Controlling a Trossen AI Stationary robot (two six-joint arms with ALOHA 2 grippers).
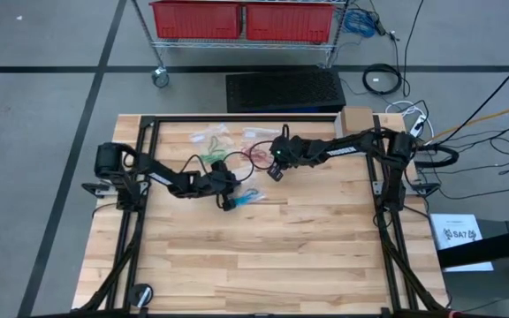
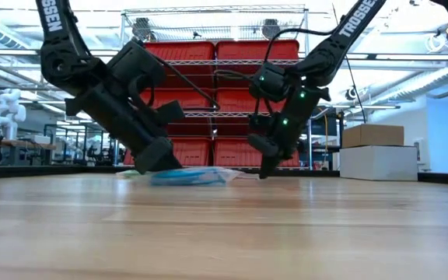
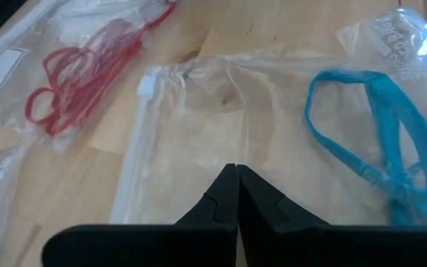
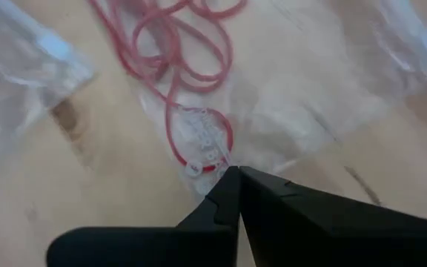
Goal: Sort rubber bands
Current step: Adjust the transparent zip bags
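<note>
With both claws pressed together, the left claw (image 3: 237,172) is pinching the clear bag (image 3: 221,126) holding blue bands (image 3: 369,133) just beyond its tips, and the right claw (image 4: 236,172) is nipping a bag (image 4: 288,96) edge beside red bands (image 4: 191,52), so slippery film may be sliding free.

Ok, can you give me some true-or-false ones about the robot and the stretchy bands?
1. The left tool is shut at the edge of a clear bag. True.
2. The bands in that bag are yellow. False: the blue rubber bands are in it.
3. The right tool is wide open. False: it is shut, its tips on a clear bag corner beside the red rubber bands.
4. Both arms work on a wooden table. True.
5. Red bins stand beyond the table. True.
</note>
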